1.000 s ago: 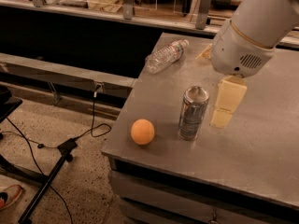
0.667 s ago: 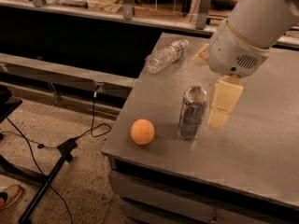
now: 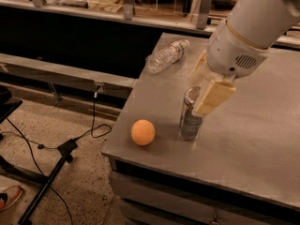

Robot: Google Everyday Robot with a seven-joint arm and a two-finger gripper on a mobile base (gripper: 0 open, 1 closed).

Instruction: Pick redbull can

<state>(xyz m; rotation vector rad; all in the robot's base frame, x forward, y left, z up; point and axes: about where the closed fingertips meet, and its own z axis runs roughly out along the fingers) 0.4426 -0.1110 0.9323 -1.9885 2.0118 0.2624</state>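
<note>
— How is the arm posed?
— It slants down from the upper right, with the hand [image 3: 196, 97] low over the surface [image 3: 248, 139].
— And the hand?
— It is about half open and closing on the can. Its fingers flank the top of the upright redbull can [image 3: 187, 123]; contact can't be told.
— Room around it?
— The orange ball [image 3: 143, 132] sits to the left of the can, near the surface's edge. The water bottle [image 3: 166, 56] lies well behind the hand. The surface stretches wide on the hand's other side.
</note>
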